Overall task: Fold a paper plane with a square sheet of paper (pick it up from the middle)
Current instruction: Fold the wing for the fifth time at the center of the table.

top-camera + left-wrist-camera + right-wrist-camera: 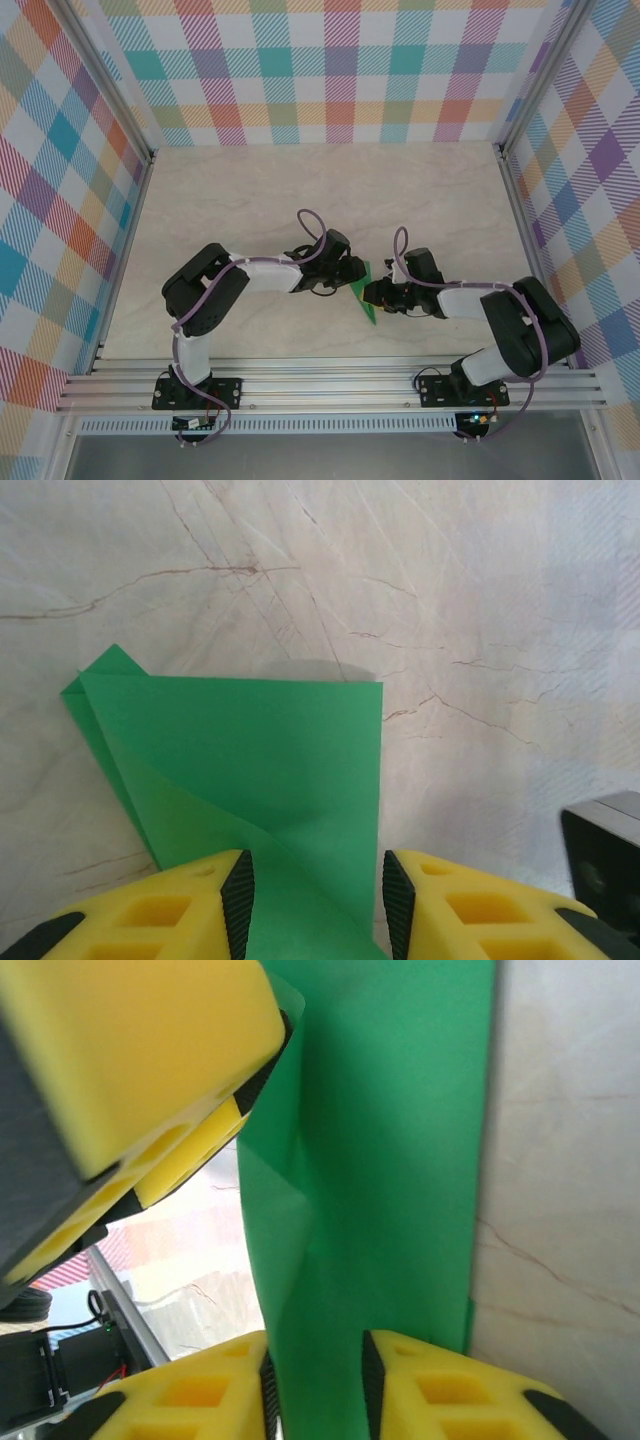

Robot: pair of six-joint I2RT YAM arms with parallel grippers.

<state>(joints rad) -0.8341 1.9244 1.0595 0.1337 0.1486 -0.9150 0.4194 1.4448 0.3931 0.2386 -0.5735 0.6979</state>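
square sheet of paper (369,305): green, partly folded, on the near half of the table (300,190), between the two grippers.
left gripper (318,905): at the paper's 10 o'clock in the top view; pads apart, paper across the gap; I cannot tell if it is pinched.
right gripper (315,1390): at the paper's 3 o'clock; jaws apart, paper in the gap.

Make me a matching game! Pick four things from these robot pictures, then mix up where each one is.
Things:
1. folded bright green paper sheet
2. pale marble-patterned tabletop
3. multicoloured checkered walls
4. yellow-fingered left pincer

Places or states:
A. stand around three sides of the table
B. lies under the paper
C. sits between the left pincer and the right pincer
D. jaws apart, with the paper between them

Pairs: 1-C, 2-B, 3-A, 4-D
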